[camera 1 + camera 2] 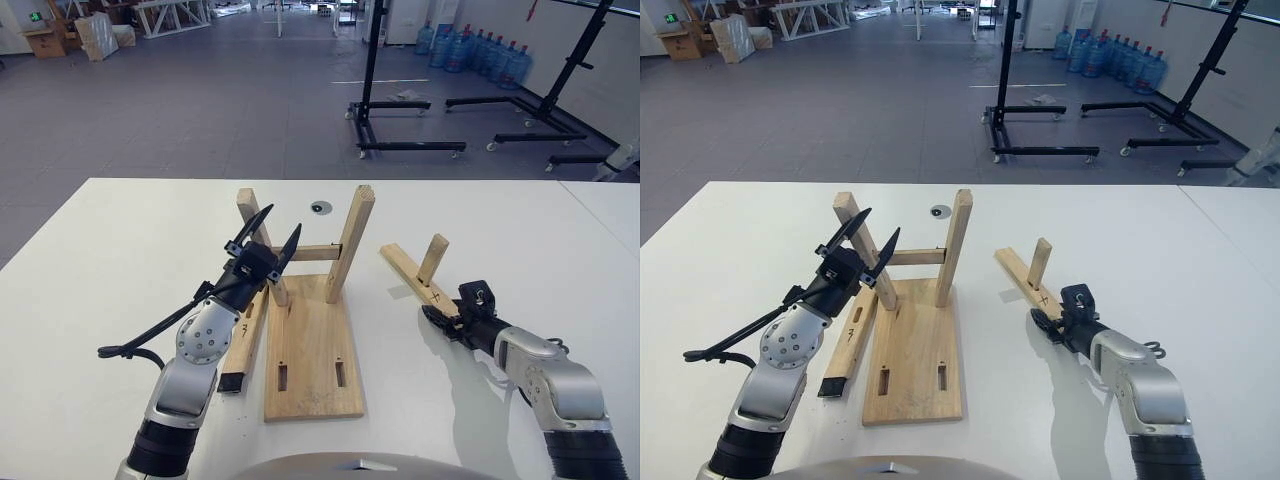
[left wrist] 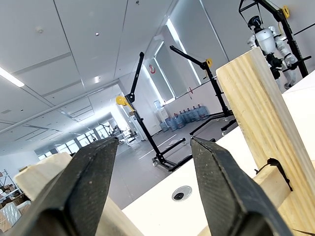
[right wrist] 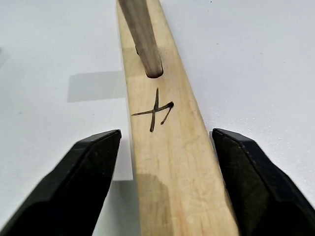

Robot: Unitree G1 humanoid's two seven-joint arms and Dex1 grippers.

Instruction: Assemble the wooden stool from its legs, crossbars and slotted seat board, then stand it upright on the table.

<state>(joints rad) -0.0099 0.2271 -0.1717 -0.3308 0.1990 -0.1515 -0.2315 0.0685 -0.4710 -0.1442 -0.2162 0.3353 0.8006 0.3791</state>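
Toppling risk: the open, empty left gripper [image 1: 285, 217] hangs just beside the upright left leg [image 1: 250, 205] at frame centre, and a nudge could lever it out of the board [image 1: 312, 370]. At lower right, the right gripper [image 3: 166, 132], wide open and empty, straddles the end of the lying leg [image 1: 415, 275].

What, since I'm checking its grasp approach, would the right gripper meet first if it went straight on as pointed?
Likely the X-marked wooden leg, lying flat between the right gripper's open fingers; farther along, the short crossbar standing up from that leg. Depth is unclear.
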